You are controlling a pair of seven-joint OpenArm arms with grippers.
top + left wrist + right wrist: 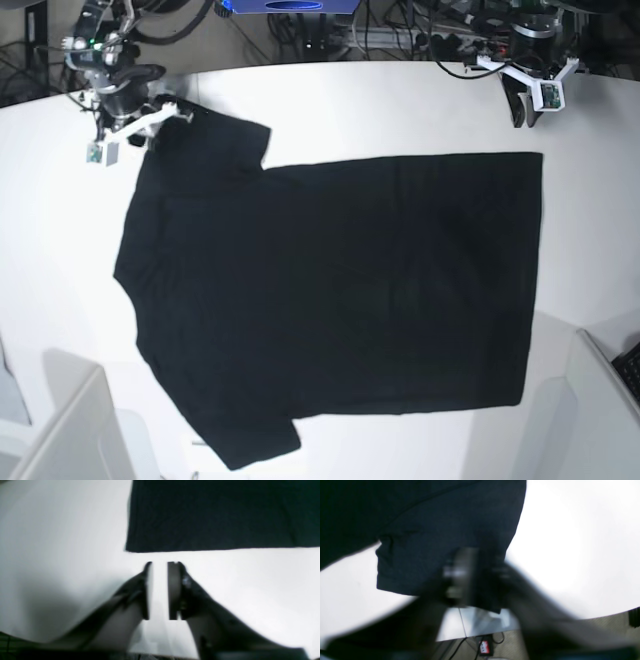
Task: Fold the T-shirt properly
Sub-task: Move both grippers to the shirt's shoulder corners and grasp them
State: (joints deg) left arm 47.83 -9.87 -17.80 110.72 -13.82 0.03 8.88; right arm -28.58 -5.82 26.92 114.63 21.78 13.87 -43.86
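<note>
The black T-shirt lies spread flat on the white table, its plain side up, neck end to the left and hem to the right in the base view. My left gripper hovers open over bare table just short of the hem corner, with nothing between its fingers. In the base view the left gripper is at the far right corner. My right gripper, heavily blurred, stands with its jaws apart at the edge of the far sleeve. Its pads are well above the cloth.
Cables and equipment crowd the table's far edge. White panels stand at the near left and near right. A keyboard corner shows at the right. Past the table edge lie floor cables and a red-labelled device.
</note>
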